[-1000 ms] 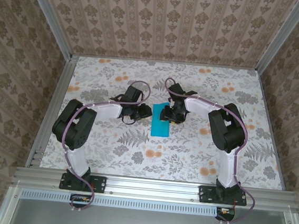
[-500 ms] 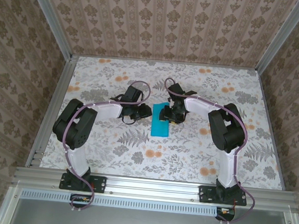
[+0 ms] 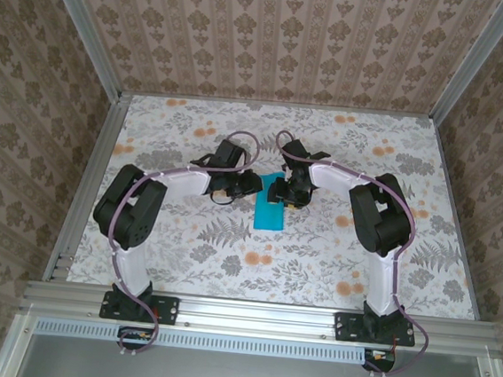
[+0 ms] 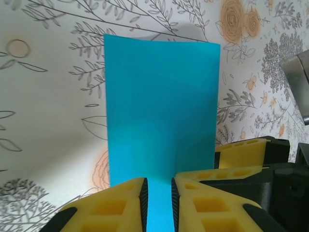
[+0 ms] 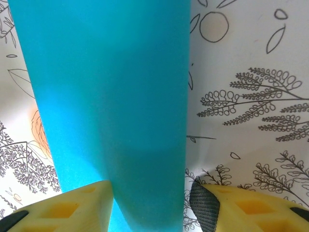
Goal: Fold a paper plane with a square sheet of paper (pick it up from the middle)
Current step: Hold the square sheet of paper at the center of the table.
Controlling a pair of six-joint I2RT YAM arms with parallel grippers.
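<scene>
Carefully, with the right hand (image 5: 149, 191) open astride the folded sheet (image 4: 161, 96), the left hand (image 4: 159, 191), its grasp unclear, should press it down evenly.

- Paper (image 3: 270, 210): plain teal-blue with no print. It reads darker at the far end and lighter near the fingers in the left wrist view.
- Table (image 3: 316, 257): white cover printed with grey ferns, leaves and line-drawn sprigs, and scattered with orange flowers.
- Walls (image 3: 284, 40): beige-brown paper with vertical stripes and a repeating floral damask motif.
- Frame (image 3: 257, 314): bare silver metal.
- Left arm (image 3: 176, 184): white links, black joints and a black base.
- Right arm (image 3: 337, 177): same white and black scheme.
- Cables (image 3: 238, 138): pale purple.
- Left gripper (image 4: 158, 205): yellow fingers with black inner faces.
- Right gripper (image 5: 149, 200): yellow fingers, with a black dimpled pad on one.
</scene>
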